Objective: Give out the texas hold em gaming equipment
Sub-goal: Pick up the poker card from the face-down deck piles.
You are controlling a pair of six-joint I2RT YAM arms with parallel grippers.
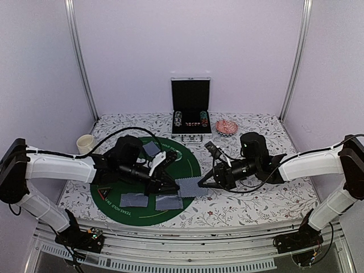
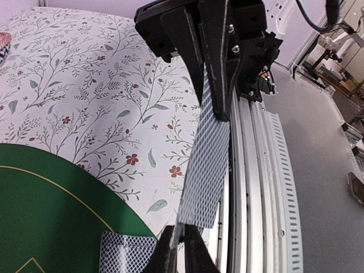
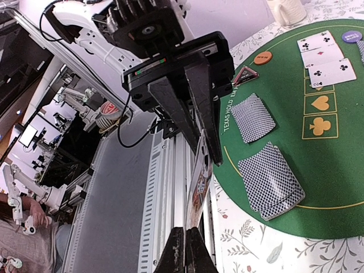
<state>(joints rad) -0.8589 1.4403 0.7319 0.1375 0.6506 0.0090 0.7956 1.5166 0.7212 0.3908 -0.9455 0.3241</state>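
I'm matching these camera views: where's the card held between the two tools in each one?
Top external: card, centre, at the right edge of the green mat.
Left wrist: card runs up the middle.
Right wrist: card edge-on, bottom centre.
Shared landmark: the green mat.

I count three face-up cards [image 3: 321, 57], two discs [image 3: 263, 57], one marker [image 3: 244, 74], one mug [image 3: 290, 10], and two face-down piles [image 3: 272, 182] at the near edge of the mat [image 3: 341, 170].
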